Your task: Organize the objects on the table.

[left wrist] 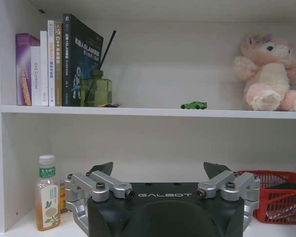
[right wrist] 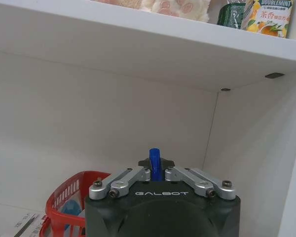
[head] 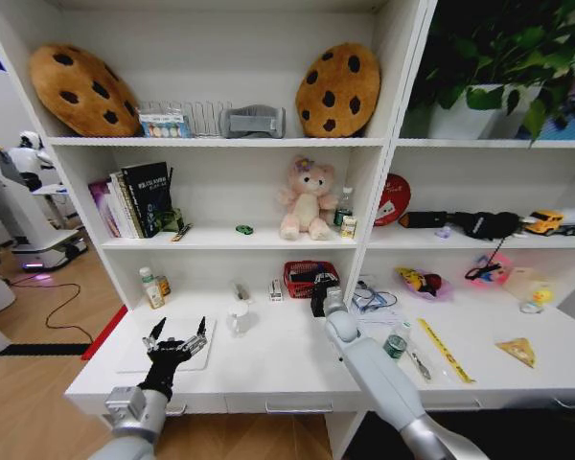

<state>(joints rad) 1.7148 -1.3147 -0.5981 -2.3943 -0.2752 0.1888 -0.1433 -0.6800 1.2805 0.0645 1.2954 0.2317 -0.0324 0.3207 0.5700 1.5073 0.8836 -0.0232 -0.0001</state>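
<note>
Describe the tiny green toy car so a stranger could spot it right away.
Start at the tall white shelf unit and find the middle shelf, where a pink plush toy sits. The tiny green toy car stands alone on the bare stretch between that toy and the upright books, and is far smaller than either.
</note>
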